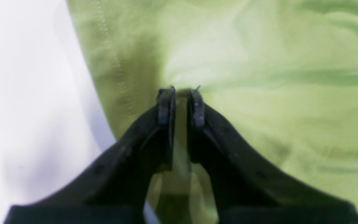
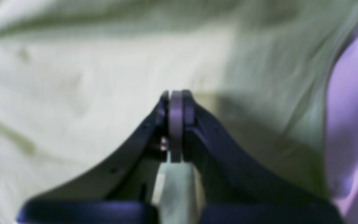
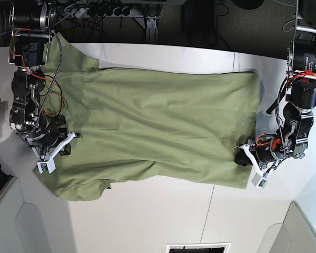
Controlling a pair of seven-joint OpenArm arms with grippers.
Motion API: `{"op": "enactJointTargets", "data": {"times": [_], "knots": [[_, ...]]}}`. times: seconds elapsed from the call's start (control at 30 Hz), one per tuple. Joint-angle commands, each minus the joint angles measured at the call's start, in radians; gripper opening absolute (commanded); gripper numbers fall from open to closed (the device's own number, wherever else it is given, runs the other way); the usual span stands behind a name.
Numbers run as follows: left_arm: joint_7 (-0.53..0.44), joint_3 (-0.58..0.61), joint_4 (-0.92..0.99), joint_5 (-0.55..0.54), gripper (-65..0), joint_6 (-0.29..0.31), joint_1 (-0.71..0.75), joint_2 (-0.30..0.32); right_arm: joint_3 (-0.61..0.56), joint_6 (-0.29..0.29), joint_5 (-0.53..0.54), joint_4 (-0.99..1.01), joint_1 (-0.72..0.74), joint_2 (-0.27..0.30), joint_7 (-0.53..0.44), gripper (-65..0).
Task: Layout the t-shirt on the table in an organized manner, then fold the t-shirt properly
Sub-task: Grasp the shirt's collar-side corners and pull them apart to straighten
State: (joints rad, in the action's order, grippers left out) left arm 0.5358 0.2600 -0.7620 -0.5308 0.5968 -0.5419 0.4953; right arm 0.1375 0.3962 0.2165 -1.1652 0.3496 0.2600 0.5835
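The olive-green t-shirt [image 3: 158, 121] lies spread lengthwise across the white table [image 3: 163, 211], wrinkled, with one sleeve at the lower left and one at the upper left. My left gripper [image 3: 241, 156] is at the shirt's right-hand edge. In the left wrist view its jaws [image 1: 180, 91] are nearly together, with a small empty gap between them and creases fanning out from the tips. My right gripper [image 3: 71, 139] is above the shoulder area, and its fingers [image 2: 176, 93] are shut over the pale cloth [image 2: 73, 93]. I cannot tell whether they pinch fabric.
A thin dark seam [image 3: 210, 211] crosses the table in front of the shirt. A dark rectangular opening [image 3: 197, 247] sits at the near edge. Cables and equipment [image 3: 105, 10] line the far side. Bare tabletop shows beside the cloth [image 1: 26, 93] [image 2: 353, 124].
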Motion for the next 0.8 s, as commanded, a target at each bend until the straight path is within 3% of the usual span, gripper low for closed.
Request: {"op": "enactJointTargets", "data": {"times": [0.0, 0.13, 0.2, 0.37, 0.57, 0.67, 0.77], "knots": [[0.017, -0.003, -0.01, -0.002, -56.7, -0.004, -0.043, 0.016, 0.005, 0.003, 0.008, -0.013, 0.036, 0.008, -0.026, -65.0], [0.132, -0.004, -0.036, -0.169, -45.7, 0.101, -0.071, 0.038, 0.005, 0.003, 0.029, -0.074, 0.042, 0.009, 0.039, -65.0], [0.198, -0.004, -0.083, -0.285, -40.7, 0.101, -0.06, 0.069, 0.007, 0.002, 0.031, -0.141, 0.02, 0.01, 0.097, -65.0], [0.37, -0.004, -0.267, -0.539, -40.4, 0.101, 0.044, 0.203, 0.047, 0.001, 0.064, -0.369, -0.132, 0.034, 0.177, -65.0], [0.389, -0.015, -0.539, -0.611, -40.4, 0.101, 0.308, 0.39, 0.172, 0.025, 0.169, -0.554, -0.386, 0.074, 0.181, -65.0], [0.389, -0.077, -0.616, -0.618, -40.4, 0.101, 0.447, 0.425, 0.268, 0.063, 0.253, -0.621, -0.505, 0.075, 0.192, -65.0], [0.398, -0.195, -0.671, -0.645, -40.4, 0.101, 0.571, 0.423, 0.368, 0.106, 0.36, -0.673, -0.613, 0.075, 0.23, -65.0]]}}
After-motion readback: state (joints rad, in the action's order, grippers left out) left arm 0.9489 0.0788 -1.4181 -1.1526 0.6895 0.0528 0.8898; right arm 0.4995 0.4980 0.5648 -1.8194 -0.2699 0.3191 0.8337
